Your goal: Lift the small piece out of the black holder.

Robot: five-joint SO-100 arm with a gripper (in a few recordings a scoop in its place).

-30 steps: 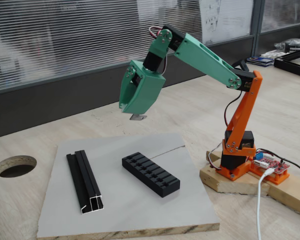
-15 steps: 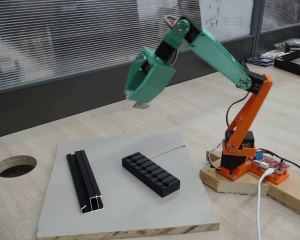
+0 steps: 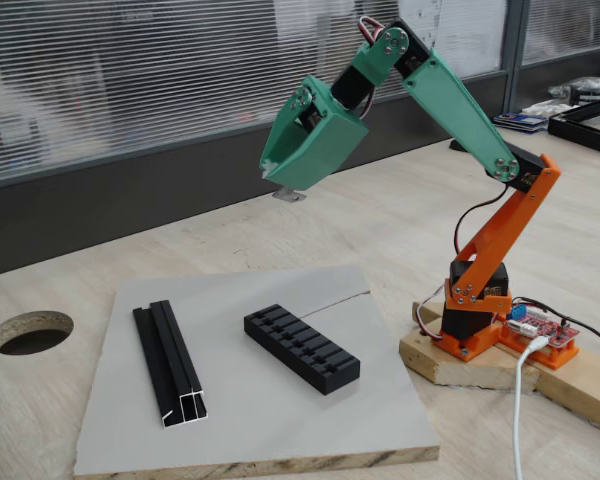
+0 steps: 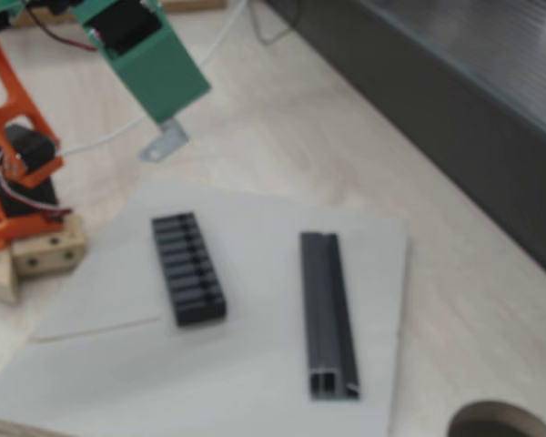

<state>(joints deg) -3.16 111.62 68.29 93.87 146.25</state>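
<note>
Small flat grey metal piece (image 3: 289, 195) hangs pinched at the tip of my green pincer (image 3: 285, 186), closed on it and raised high above the grey board (image 3: 270, 420) — well clear of the black slotted holder block (image 3: 302, 348) on the table (image 3: 40, 420). I judge the lift done — nothing obvious is left.

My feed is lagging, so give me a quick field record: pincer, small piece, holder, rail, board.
pincer: raised high above the board, shut on the small piece
small piece: grey, hanging from the pincer tip, clear of the holder
black holder: flat on the board
black rail: lying apart from the holder on the board
board: grey, on the wooden table
</note>
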